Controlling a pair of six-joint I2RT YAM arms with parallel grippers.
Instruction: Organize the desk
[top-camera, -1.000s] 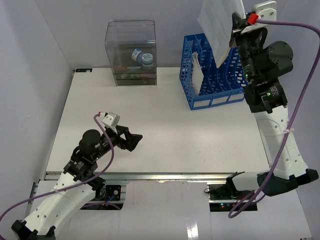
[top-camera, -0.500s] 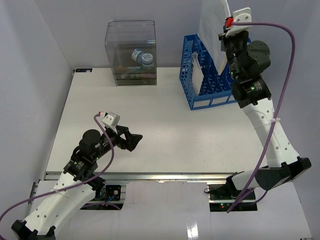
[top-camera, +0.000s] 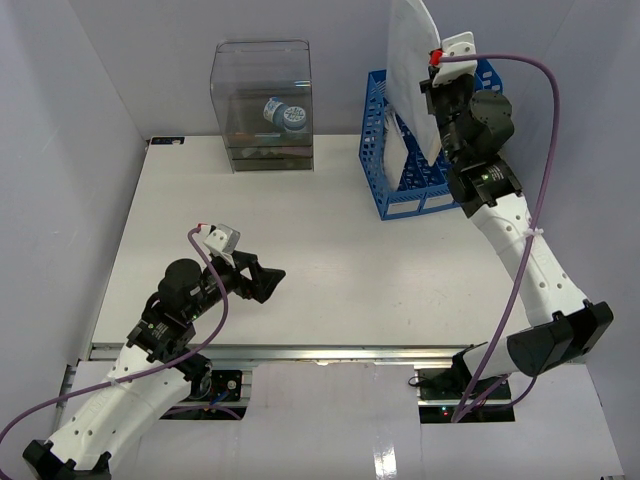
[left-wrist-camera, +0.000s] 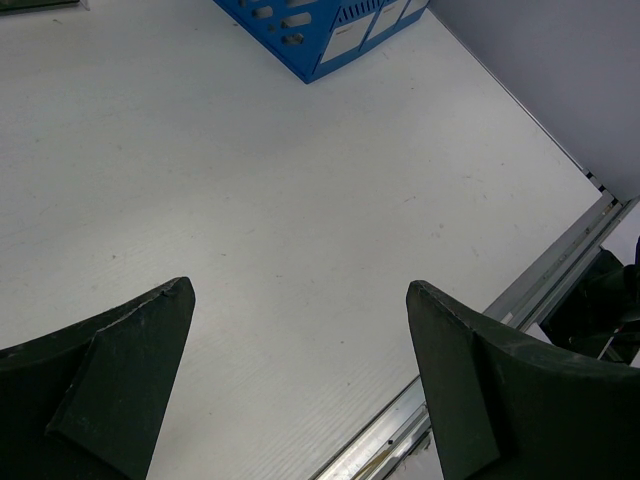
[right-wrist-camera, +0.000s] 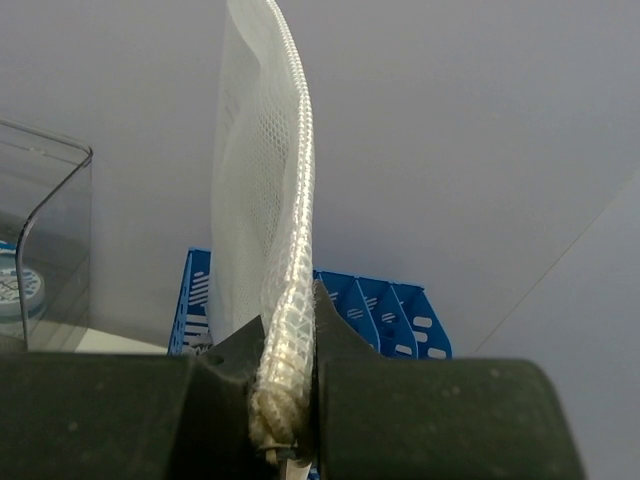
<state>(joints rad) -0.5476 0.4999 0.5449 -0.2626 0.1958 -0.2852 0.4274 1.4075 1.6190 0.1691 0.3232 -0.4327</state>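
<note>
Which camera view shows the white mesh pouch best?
The right wrist view: the mesh pouch is close, pinched edge-on between the fingers. The top external view shows its flat side above the blue rack. The left wrist view misses it.

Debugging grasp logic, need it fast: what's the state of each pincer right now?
Left pincer: open, holding nothing.
Right pincer: shut on the white mesh pouch.

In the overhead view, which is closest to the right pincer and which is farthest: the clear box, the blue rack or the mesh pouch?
1. Mesh pouch: clamped in the right pincer, held up in the air.
2. Blue rack: just below it, at the back right of the desk.
3. Clear box: farther left, at the back.
</note>
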